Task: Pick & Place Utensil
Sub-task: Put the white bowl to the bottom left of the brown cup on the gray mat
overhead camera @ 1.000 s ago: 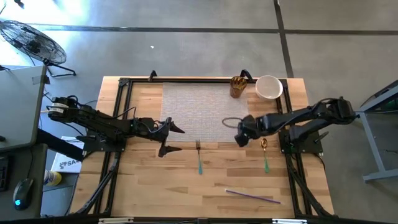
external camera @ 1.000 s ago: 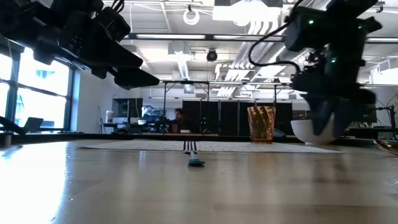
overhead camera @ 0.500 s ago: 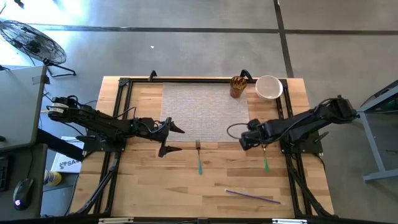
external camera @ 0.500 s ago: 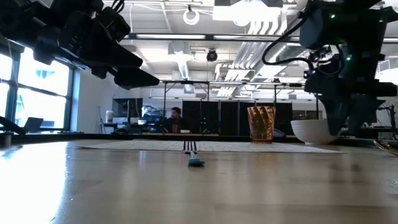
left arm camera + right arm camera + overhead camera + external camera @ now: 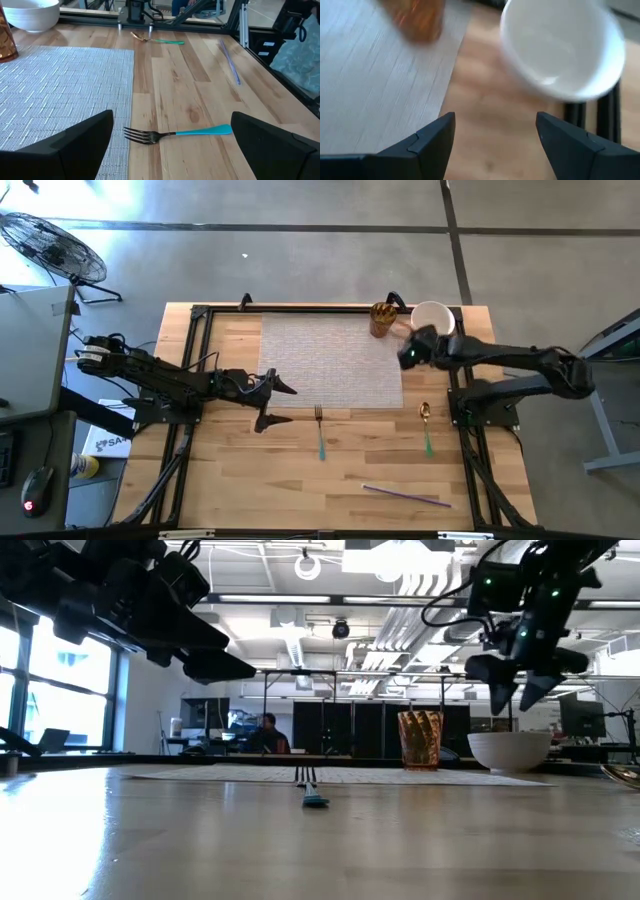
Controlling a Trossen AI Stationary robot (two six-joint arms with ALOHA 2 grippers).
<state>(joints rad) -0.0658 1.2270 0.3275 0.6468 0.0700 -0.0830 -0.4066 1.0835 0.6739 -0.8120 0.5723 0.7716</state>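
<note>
the right gripper [image 5: 412, 352] is held up in the air at the upper right of the high view, just beside the white bowl [image 5: 433, 319] and the orange cup [image 5: 382, 318]. its jaws are parted with nothing between them. the left gripper [image 5: 278, 404] is kept at the left edge of the grey mat [image 5: 330, 360], jaws wide. the fork [image 5: 320, 432] is laid on bare desk [image 5: 240, 480] below the mat, with open room around it. the spoon [image 5: 426, 426] is laid near the right edge.
</note>
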